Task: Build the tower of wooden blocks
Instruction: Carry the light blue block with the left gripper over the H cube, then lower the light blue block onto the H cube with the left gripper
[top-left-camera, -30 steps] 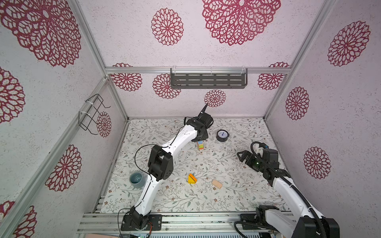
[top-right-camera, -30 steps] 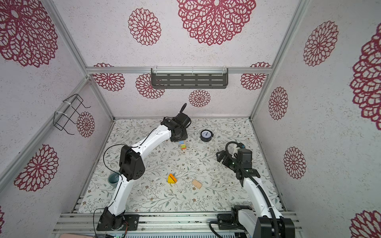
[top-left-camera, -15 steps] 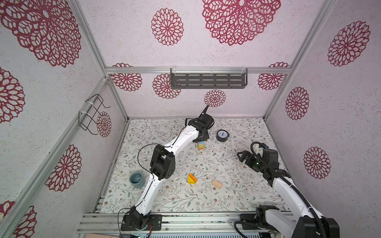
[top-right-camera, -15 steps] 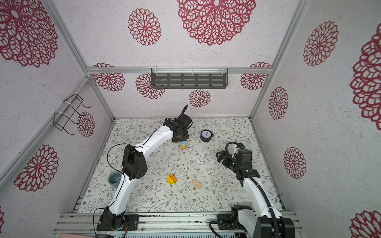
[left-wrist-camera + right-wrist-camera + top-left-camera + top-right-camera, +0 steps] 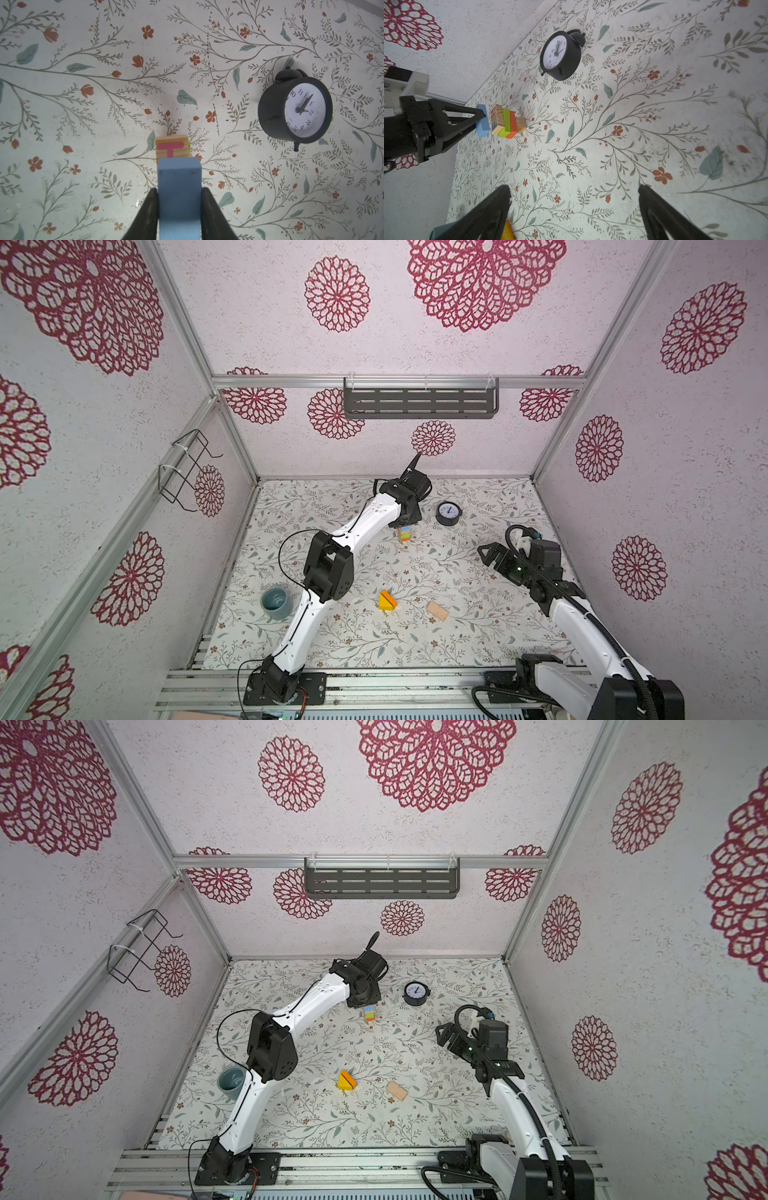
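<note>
1. Tower (image 5: pixel 404 534) stands just beside the clock (image 5: pixel 449 513), on the clock's left-arm side and slightly toward the front rail (image 5: pixel 374 680). I see it in both top views.
2. Stack from the base up, read off my right wrist view: natural-wood cube (image 5: pixel 521 124), orange-red brick (image 5: pixel 513 124), green brick (image 5: pixel 506 122), printed cube (image 5: pixel 497 119). The left wrist view shows a pink T on that top cube.
3. My left gripper (image 5: pixel 180 197) is pinched tight on the blue block (image 5: pixel 179 178), one finger on each side.
4. The blue block hangs flat right over the printed cube. A thin gap seems to show in the right wrist view, but I can't tell for sure whether they touch.
5. My right gripper (image 5: pixel 573 187) has its jaws spread as wide as they go, with nothing between them. It hovers near the clock, on the clock's right-arm side, toward the front rail.
6. The yellow wedge (image 5: pixel 387 600), with an orange face, lies well apart from the clock, toward the front rail.
7. The tan brick (image 5: pixel 437 610) lies near the wedge without touching it, also well apart from the clock.
8. The teal cup (image 5: pixel 274 602) is the farthest thing from the clock, beyond the left arm's elbow.
</note>
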`<state>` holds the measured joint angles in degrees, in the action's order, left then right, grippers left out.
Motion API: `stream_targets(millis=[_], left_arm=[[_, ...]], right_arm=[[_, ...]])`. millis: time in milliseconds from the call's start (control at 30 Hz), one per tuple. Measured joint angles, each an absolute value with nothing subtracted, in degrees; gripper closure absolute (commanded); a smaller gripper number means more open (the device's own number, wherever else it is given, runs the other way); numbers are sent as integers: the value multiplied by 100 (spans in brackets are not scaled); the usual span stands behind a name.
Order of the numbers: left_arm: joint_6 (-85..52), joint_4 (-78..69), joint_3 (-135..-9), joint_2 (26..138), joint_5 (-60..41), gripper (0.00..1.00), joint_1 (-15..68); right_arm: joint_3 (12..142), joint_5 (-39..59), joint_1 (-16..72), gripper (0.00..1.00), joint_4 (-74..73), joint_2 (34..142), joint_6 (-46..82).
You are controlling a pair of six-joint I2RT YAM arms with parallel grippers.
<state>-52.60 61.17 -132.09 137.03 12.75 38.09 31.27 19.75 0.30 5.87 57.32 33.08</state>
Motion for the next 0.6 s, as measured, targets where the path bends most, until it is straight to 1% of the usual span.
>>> stream_targets(millis=[600], left_arm=[[-5341,6062,-13229,13878,1219,73,3743]], right_arm=[[3107,1975,30,1,565,5730,3308]])
